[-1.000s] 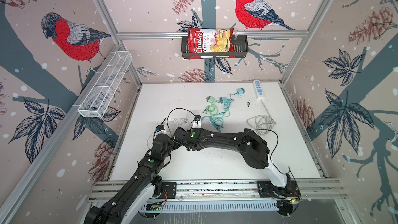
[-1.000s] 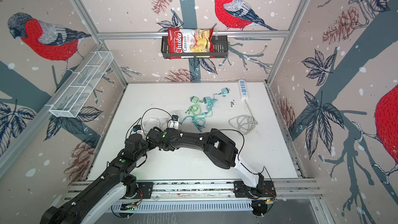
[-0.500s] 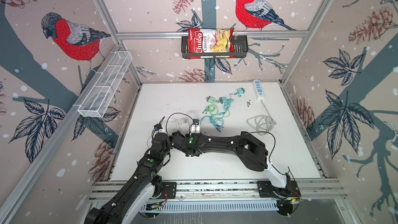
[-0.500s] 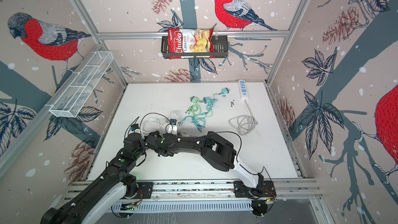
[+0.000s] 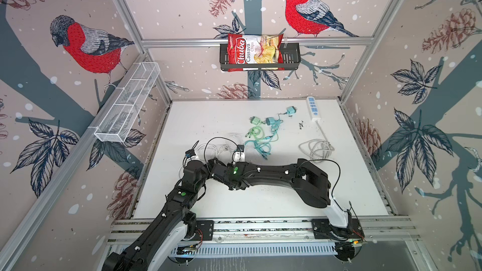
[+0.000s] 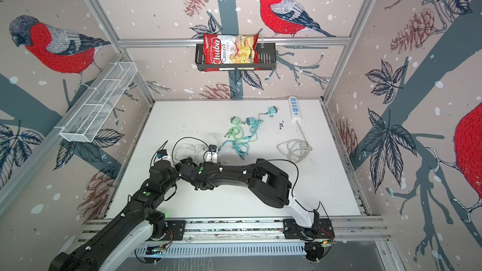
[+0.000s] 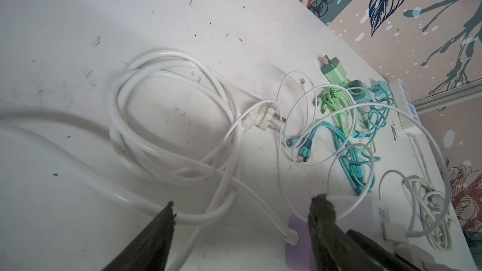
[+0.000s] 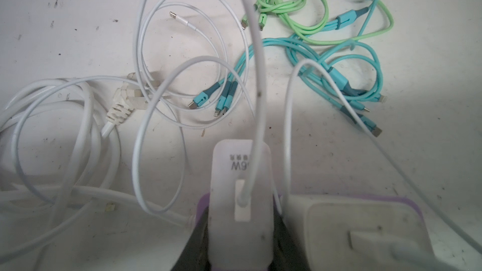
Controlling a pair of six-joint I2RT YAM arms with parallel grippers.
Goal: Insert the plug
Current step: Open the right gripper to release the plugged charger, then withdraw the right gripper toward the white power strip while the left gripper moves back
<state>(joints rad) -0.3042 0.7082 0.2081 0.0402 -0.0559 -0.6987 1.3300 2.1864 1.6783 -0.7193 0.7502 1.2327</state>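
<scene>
Right gripper (image 8: 240, 233) clamped on white charger (image 8: 240, 168). Purple-edged power strip (image 8: 407, 202) directly beneath jaws; seating unclear. Left gripper (image 7: 245, 204) released, empty, straddling white cable (image 7: 198, 222). Risks: unbraced strip slides under push; looped cable drags charger askew, prongs miss slots.

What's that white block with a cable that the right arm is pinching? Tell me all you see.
The white charger is a plastic block with rounded corners and grey print, including a W. A thin white cable plugs into its middle and arcs away above the table. The right end effector clamps its sides between dark fingers. A purple-edged base lies under it; whether it is plugged in cannot be told.
</scene>
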